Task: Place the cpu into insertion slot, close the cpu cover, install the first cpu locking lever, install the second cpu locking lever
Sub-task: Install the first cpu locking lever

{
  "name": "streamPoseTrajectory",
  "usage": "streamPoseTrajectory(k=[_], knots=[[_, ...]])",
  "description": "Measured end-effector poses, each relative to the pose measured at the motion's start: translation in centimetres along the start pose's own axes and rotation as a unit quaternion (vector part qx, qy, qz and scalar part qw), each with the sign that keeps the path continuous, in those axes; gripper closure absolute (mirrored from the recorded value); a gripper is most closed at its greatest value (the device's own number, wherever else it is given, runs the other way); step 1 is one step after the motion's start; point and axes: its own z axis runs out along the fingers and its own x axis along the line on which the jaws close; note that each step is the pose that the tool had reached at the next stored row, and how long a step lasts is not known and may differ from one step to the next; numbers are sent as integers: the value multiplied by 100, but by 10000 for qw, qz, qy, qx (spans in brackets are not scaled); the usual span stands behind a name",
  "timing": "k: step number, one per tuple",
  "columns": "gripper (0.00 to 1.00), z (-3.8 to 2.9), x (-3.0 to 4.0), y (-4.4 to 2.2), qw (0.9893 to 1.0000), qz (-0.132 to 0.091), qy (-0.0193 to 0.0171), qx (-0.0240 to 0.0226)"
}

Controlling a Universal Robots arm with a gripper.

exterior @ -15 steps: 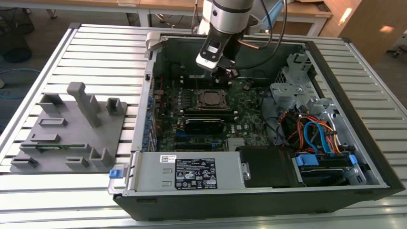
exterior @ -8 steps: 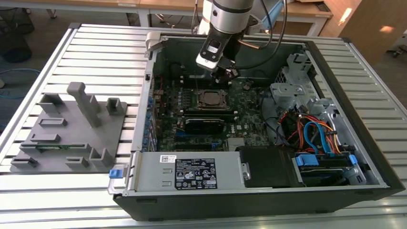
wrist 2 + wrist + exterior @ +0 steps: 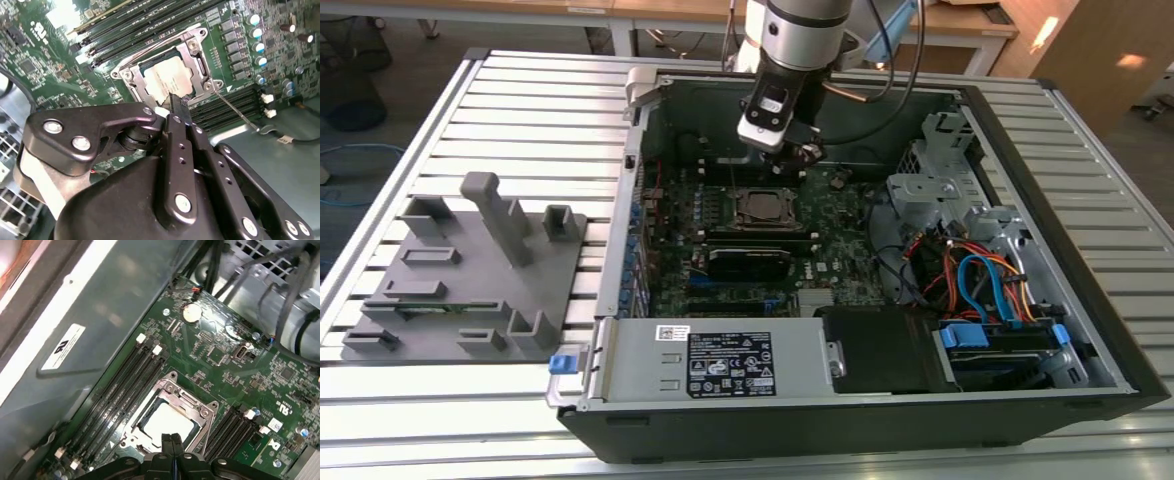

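1. Where the computer case (image 3: 1014, 250) stands open on the worktop (image 3: 520, 100), the pincer (image 3: 176, 104) is held just above the socket (image 3: 144, 415), its fingers pressed together with nothing between them.
2. The chip (image 3: 166, 80) is seated flat in the socket, right beside the fingertips.
3. The cover (image 3: 197, 52) is laid down around the chip.
4. Whether the fingertips touch the cover cannot be told.

You have one cpu (image 3: 167, 421), one cpu cover (image 3: 192, 397), one gripper (image 3: 173, 438), two banks of memory slots (image 3: 117, 390), one coin battery (image 3: 191, 313) and one power supply box (image 3: 720, 362).
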Motion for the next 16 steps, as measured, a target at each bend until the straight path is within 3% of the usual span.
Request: streamPoseTrajectory(k=[7, 12, 16], knots=[[90, 0, 0, 0, 9986, -530, -1, 18], [90, 0, 0, 0, 9983, -575, -6, 13], [90, 0, 0, 0, 9972, -746, -29, -10]])
